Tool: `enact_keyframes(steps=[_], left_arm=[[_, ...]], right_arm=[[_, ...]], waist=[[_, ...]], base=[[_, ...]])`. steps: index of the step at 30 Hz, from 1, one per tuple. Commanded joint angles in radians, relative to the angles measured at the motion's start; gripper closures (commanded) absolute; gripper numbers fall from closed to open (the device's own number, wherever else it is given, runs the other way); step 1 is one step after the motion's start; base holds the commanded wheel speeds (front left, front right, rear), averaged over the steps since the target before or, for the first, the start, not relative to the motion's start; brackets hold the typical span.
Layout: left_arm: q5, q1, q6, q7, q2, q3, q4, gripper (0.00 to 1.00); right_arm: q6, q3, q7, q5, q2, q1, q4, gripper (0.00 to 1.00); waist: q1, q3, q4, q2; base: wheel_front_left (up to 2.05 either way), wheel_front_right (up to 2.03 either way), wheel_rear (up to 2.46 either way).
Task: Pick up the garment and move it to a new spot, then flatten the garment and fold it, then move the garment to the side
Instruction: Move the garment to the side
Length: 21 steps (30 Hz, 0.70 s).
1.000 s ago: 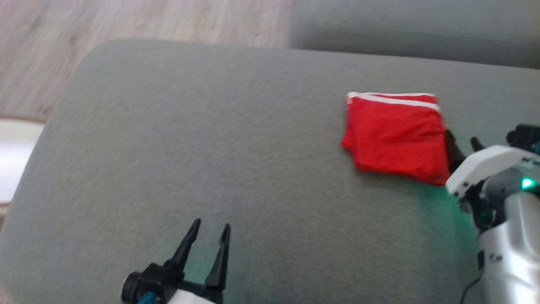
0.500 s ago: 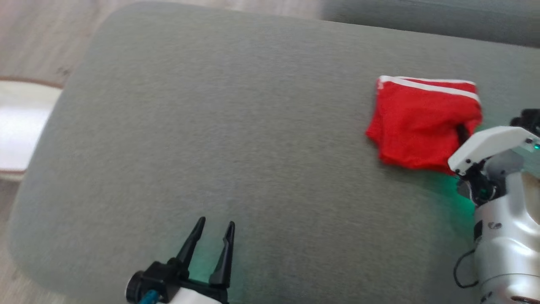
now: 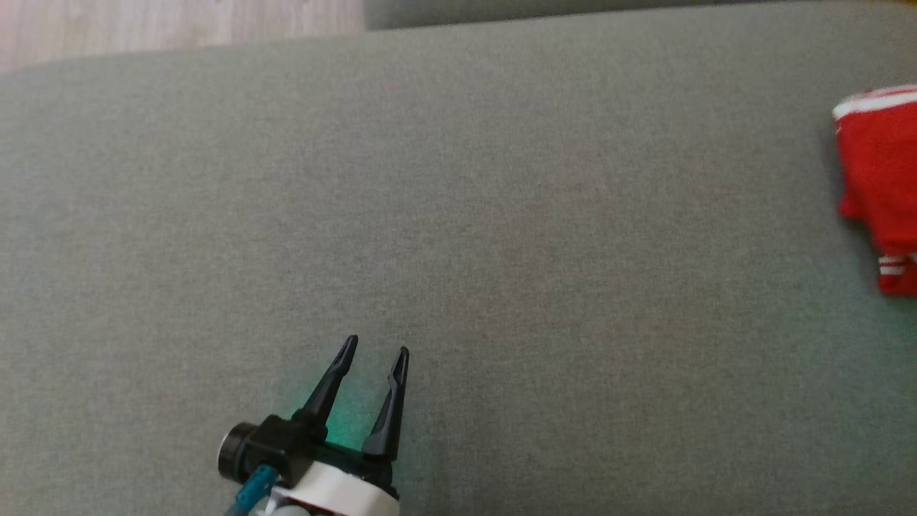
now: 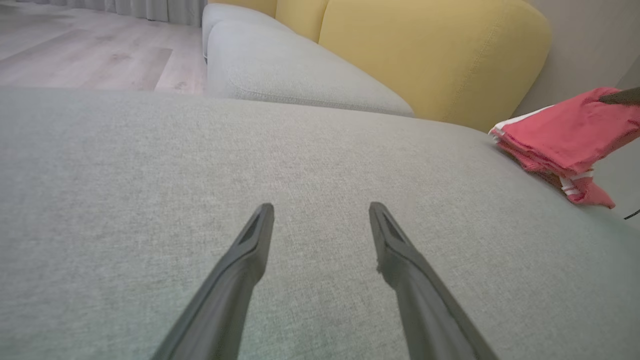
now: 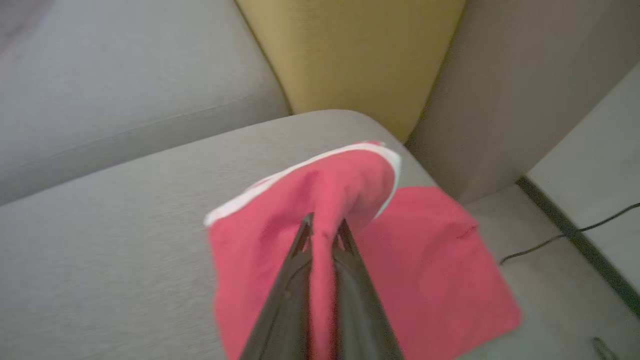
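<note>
at the bottom of the head view, your left gripper [image 3: 377, 345] hovers low over the grey cushion [image 3: 501, 215], fingers spread wide with nothing between them. the left wrist view shows bare cushion fabric beyond both tips. further out, at the right edge of the head view, the red garment [image 3: 877, 172] sits near the cushion's right end, partly cut off by the frame. in the right wrist view, the right gripper [image 5: 325, 220] has its fingers pinched almost together on a ridge of the red cloth. the cloth rises to a peak at the tips and drapes down on either side toward the cushion. beyond it stands a yellow backrest [image 5: 350, 50], and a thin cable [image 5: 550, 240] lies off the cushion at the right.

judge the garment as light, soft and limp. it has white trim along one edge and lies in several layers, so it will sag and open out from whatever point you hold. a single pinch in the middle probably catches only the top layers, and the lower ones may slide off as you lift. a hold near the trimmed edge, where the cloth looks thicker, should carry better. for the flattening, you'll likely want the left gripper on a second corner, so the cloth hangs between two points instead of bunching.
</note>
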Motion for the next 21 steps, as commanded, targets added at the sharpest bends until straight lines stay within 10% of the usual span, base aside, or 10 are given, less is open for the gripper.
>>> enact_keyframes(steps=[1, 3, 4, 5, 12, 21], left_arm=[[0.006, -0.018, -0.003, -0.009, 0.002, 0.019, -0.022, 0.0], [0.005, -0.016, -0.004, -0.009, 0.007, 0.017, -0.016, 0.0], [0.004, -0.015, -0.004, -0.009, 0.009, 0.016, -0.012, 0.0], [0.002, -0.014, -0.004, -0.009, 0.011, 0.015, -0.01, 0.0], [-0.014, -0.01, -0.005, -0.009, 0.01, 0.036, -0.01, 0.0], [-0.038, 0.037, 0.025, -0.009, 0.004, 0.108, -0.015, 0.0]], right_arm=[[-0.001, 0.007, 0.009, -0.029, -0.031, -0.041, -0.034, 1.0], [-0.001, -0.018, 0.022, -0.088, -0.055, -0.044, -0.021, 0.87], [-0.001, -0.034, 0.025, -0.12, -0.063, -0.042, -0.014, 0.29], [-0.001, -0.046, 0.027, -0.158, -0.071, -0.038, -0.01, 0.0], [-0.001, -0.035, -0.064, -0.312, -0.063, 0.004, -0.071, 0.0], [-0.001, 0.064, -0.297, -0.255, 0.113, 0.182, -0.319, 0.0]], waist=[[0.0001, 0.017, -0.006, 0.0], [0.0001, 0.024, 0.0, 0.0], [0.0001, 0.027, 0.005, 0.0], [0.0001, 0.029, 0.01, 0.0], [0.0001, 0.005, 0.042, 0.0], [0.0001, -0.129, 0.059, 0.0]], base=[[0.0, 0.0, 0.0], [0.0, 0.0, 0.0], [0.0, 0.0, 0.0], [0.0, 0.0, 0.0], [0.0, 0.0, 0.0], [0.0, 0.0, 0.0]])
